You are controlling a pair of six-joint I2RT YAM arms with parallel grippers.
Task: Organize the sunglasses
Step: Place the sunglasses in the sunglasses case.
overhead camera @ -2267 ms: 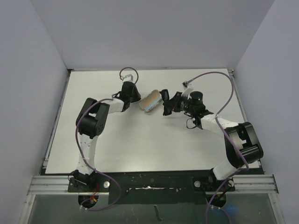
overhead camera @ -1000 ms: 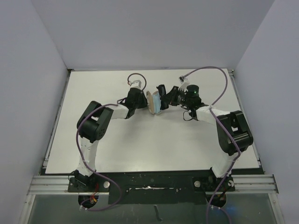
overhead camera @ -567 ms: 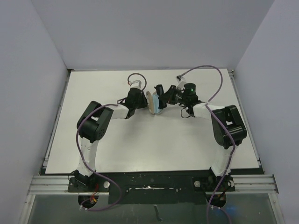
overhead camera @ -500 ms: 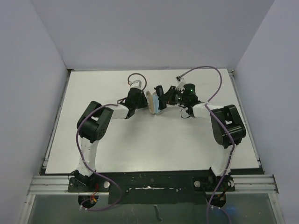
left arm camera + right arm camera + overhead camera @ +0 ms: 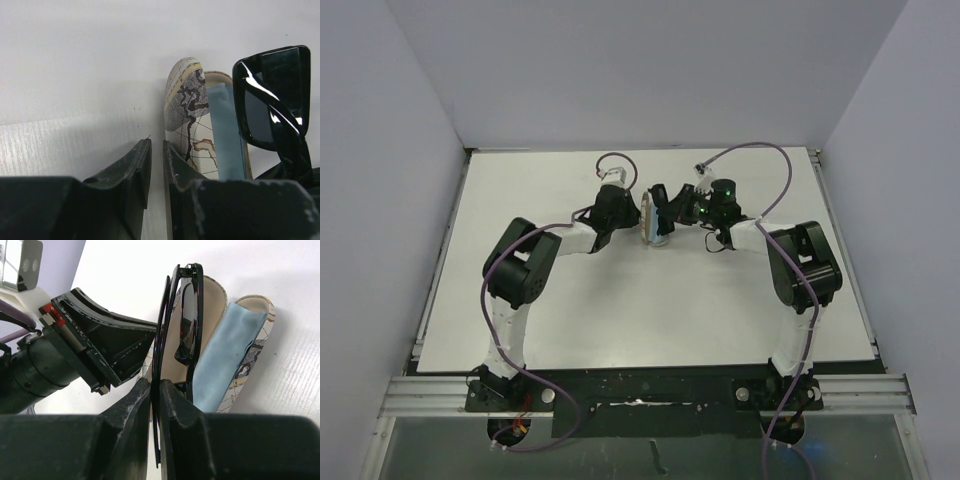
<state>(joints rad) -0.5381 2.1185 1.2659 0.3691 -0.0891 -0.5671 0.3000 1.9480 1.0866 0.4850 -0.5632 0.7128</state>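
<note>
The sunglasses [image 5: 187, 315] are held off the counter [image 5: 570, 300] by the right tool [image 5: 156, 395]. The tool is closed to a thin slit on the edge of the folded frame. The sunglasses are stood on edge, and their long axis runs front to back, crosswise to the way the tool points.

Just beside them, at the tool's tip, an open case [image 5: 212, 292] is stood on its edge with its pale lining turned towards the lenses. A blue cloth [image 5: 225, 350] is tucked into its other half.

The left tool [image 5: 157, 165] is set on the far side of the case from the right tool. It is almost closed, and only a narrow strip of bare counter is seen between its fingers. The patterned shell is seen against the outer side of one finger. Whether any part of the case is pinched lower down cannot be told.

The coming move is judged to turn on the small sideways gap between the sunglasses and the lining. The two lengths look roughly parallel, so little turning should be needed, only a short push across. The right arm alone is placed for that push, and the left seems to serve as a brace.

Room is tight between the two tools, since only the case is between them. Elsewhere open counter is seen around both tools, and the side walls are well apart from them.
</note>
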